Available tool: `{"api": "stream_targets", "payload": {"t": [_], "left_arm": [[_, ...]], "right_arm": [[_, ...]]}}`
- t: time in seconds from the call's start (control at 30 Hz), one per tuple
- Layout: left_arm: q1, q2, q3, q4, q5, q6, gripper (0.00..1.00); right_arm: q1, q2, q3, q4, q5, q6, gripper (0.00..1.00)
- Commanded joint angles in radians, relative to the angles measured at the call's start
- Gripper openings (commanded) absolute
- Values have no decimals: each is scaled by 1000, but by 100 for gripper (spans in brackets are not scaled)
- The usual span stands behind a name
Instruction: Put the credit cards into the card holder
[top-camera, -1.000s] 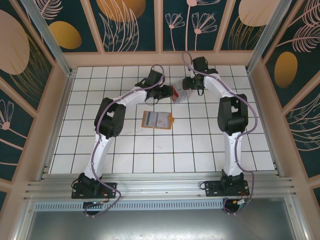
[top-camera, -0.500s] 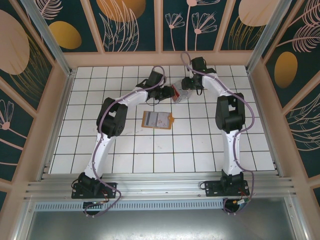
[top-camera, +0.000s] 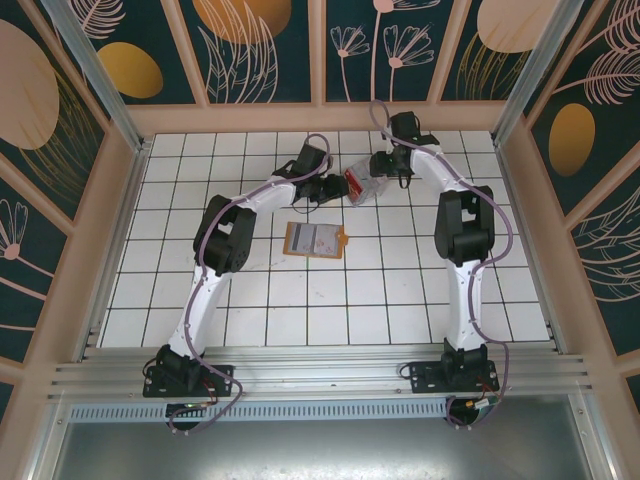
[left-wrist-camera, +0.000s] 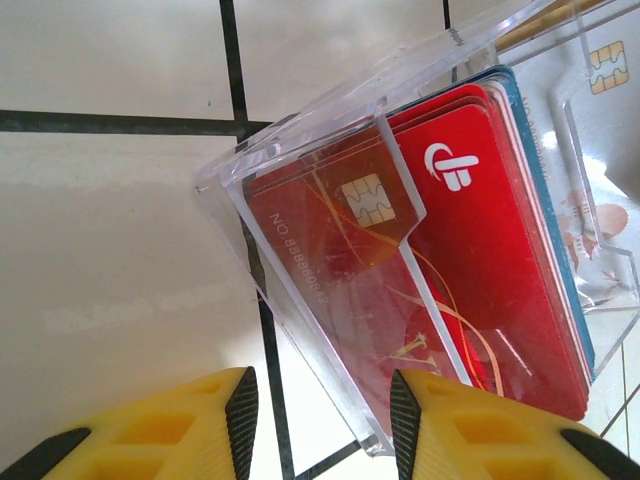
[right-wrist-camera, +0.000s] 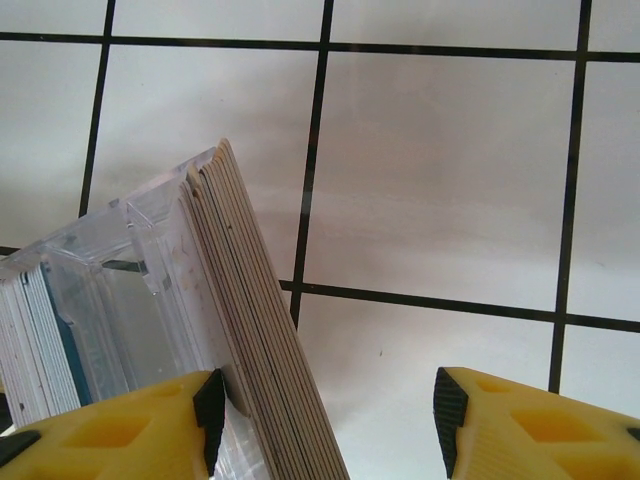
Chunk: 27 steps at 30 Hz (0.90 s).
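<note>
The left gripper (left-wrist-camera: 320, 410), jaws apart, straddles a corner of the clear plastic box (left-wrist-camera: 320, 130) holding the red credit cards (left-wrist-camera: 490, 270); the right gripper (right-wrist-camera: 325, 410), also spread, touches the stack on one side. The orange card holder (top-camera: 316, 239) lies apart on the tiled table (top-camera: 400, 290)

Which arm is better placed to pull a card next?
Probably right: the right gripper is open around the edges of the thin plastic cards. The left gripper faces a corner of the clear plastic box.
</note>
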Motion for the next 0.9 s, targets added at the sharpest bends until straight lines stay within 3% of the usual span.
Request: {"api": "stream_targets", "payload": {"t": [0.0,0.33,0.6,0.87], "left_arm": [[2,15,-13,18,-4,-14,42],[2,9,-16,19,-4,-15,42],[0,7,-14,32,6,-29,42],[1,12,17,26,3,-32,42]], "right_arm": [[-10,-68,-5,5,16,14,59],[-10,-64,-9,7,-15,10,52],[8,-11,15,-26,-41,-9,59],[-2,32,25,-35,3,-7,59]]}}
